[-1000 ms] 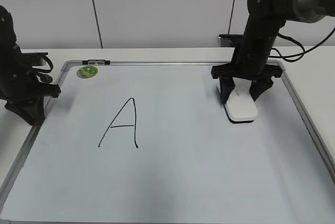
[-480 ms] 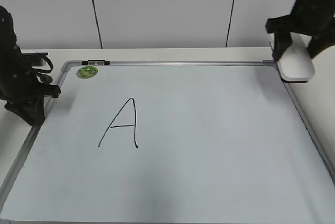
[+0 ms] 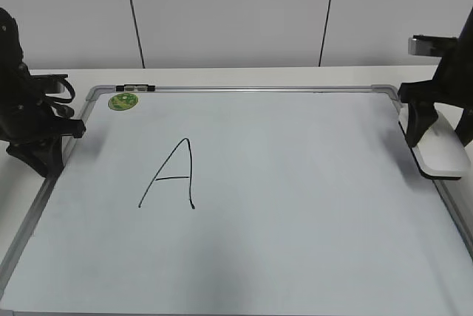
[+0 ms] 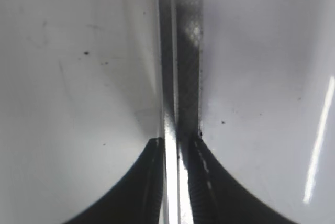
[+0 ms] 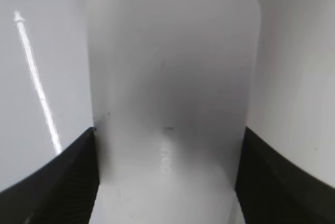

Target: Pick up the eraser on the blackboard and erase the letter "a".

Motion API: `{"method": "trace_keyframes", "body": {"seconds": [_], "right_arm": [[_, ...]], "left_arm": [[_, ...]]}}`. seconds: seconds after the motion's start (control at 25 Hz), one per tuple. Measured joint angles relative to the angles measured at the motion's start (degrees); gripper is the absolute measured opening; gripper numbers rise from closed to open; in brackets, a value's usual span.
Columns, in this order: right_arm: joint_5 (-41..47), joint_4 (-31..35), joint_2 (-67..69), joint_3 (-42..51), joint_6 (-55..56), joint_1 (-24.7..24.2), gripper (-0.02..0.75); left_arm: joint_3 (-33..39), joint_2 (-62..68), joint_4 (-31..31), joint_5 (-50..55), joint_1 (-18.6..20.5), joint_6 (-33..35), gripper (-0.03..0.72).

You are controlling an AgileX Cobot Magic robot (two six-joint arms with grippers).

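The whiteboard [image 3: 295, 205] lies flat on the table, pale with a grey frame. My right gripper [image 3: 441, 142] is shut on the white eraser [image 3: 445, 155] and holds it low over the board's right frame edge. In the right wrist view the eraser [image 5: 170, 77] fills the space between my right gripper's [image 5: 167, 143] two dark fingers. No small letter "a" shows anywhere on the board. My left gripper [image 3: 46, 159] sits at the board's left edge, and its jaws [image 4: 175, 143] are nearly together over the metal frame strip [image 4: 186, 51].
A large capital "A" [image 3: 174, 176] is drawn left of the board's middle. A round green magnet [image 3: 123, 100] sits at the far left corner, with a small black clip [image 3: 137, 88] on the frame beside it. White table surrounds the board.
My right gripper carried the eraser from the board's right-middle area up and to the right, then came down at the right frame edge. The left arm has not moved.
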Motion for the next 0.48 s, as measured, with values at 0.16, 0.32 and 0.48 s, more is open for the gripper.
{"method": "trace_keyframes", "body": {"seconds": [0.16,0.32,0.48], "right_arm": [[-0.16,0.00,0.11,1.43,-0.12,0.00,0.529],[-0.48,0.00,1.71,1.54,-0.21,0.00,0.529],[-0.61,0.22,3.50,1.54,-0.21,0.00,0.529]], "left_arm": [[0.00,0.00,0.00,0.00,0.00,0.00,0.118],[0.00,0.00,0.00,0.00,0.00,0.00,0.118],[0.00,0.00,0.00,0.00,0.00,0.00,0.118]]}}
